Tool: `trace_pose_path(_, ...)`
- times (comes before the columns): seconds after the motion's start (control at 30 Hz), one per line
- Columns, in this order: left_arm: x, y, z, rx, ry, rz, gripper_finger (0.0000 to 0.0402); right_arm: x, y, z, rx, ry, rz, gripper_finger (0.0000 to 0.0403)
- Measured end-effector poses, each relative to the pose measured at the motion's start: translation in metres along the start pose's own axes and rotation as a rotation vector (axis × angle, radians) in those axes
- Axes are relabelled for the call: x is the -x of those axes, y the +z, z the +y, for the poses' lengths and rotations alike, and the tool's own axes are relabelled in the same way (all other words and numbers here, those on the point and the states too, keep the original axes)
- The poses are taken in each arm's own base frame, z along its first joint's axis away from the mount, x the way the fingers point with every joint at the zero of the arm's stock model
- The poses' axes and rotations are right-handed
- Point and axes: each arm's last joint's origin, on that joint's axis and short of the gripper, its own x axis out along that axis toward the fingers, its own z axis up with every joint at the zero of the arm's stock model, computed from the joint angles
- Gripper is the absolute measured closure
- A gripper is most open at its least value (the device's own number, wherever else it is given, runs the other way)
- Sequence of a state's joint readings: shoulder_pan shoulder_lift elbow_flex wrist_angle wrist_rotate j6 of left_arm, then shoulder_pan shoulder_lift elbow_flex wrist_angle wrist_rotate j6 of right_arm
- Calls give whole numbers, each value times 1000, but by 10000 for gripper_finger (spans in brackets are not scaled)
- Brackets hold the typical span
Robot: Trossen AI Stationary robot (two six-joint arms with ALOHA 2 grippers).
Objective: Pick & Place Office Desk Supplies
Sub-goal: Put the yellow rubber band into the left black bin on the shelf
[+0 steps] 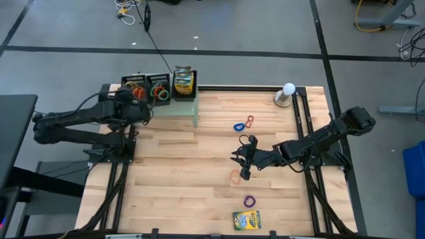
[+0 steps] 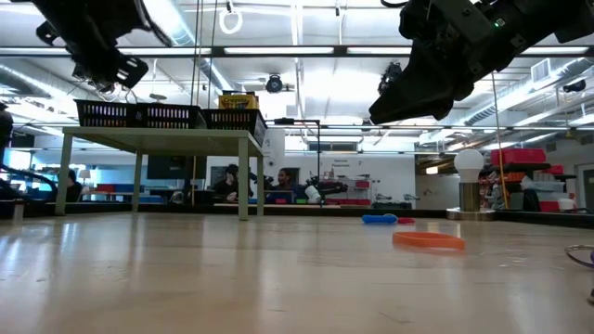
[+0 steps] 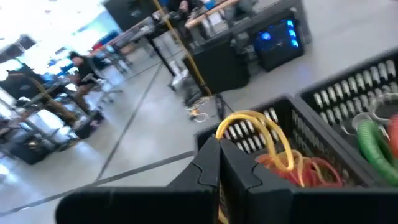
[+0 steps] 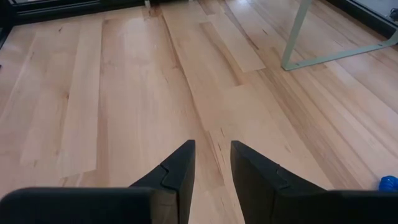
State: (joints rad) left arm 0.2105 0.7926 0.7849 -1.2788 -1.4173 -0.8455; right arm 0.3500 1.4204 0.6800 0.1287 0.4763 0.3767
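Observation:
Three black mesh trays (image 1: 147, 86) sit on the pale green stand (image 1: 180, 107) at the table's far left, with a crayon box (image 1: 183, 81) in the right one. My left gripper (image 3: 217, 146) hovers at the left tray (image 3: 311, 134), shut on a yellow rubber band (image 3: 264, 127). That tray holds orange and red bands (image 3: 308, 171); the middle one holds green and red ones (image 3: 373, 140). My right gripper (image 4: 211, 146) hangs open over bare wood mid-table (image 1: 240, 159), with nothing between its fingers. Loose bands lie around it: blue (image 1: 238, 126), red (image 1: 250, 121), orange (image 1: 235, 176) and purple (image 1: 249, 200). My left gripper pinches the yellow rubber band at one end of its loop (image 3: 222, 127), between its two fingertips. The rest of the loop arches away over the left tray's near wall, and its far end (image 3: 286, 163) drops among the bands inside. Whether that end rests on them I cannot tell.
A second crayon box (image 1: 246, 220) lies near the front edge. The white globe (image 1: 287, 93) stands at the far right corner. The stand's leg (image 4: 295, 37) rises ahead of my right gripper. People sit at desks in the room beyond.

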Motion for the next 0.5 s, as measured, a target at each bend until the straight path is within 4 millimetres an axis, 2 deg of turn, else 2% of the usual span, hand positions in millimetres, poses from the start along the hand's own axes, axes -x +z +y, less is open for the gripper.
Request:
trace_pose_path(0.2, -5, 5, -6, -4, 23, 11, 382, 0, 0, 0, 0, 0, 1, 291)
trace_pose_path(0.5, -19, 9, -11, -154, -71, 182, 331, 0, 0, 0, 2, -2, 4, 291)
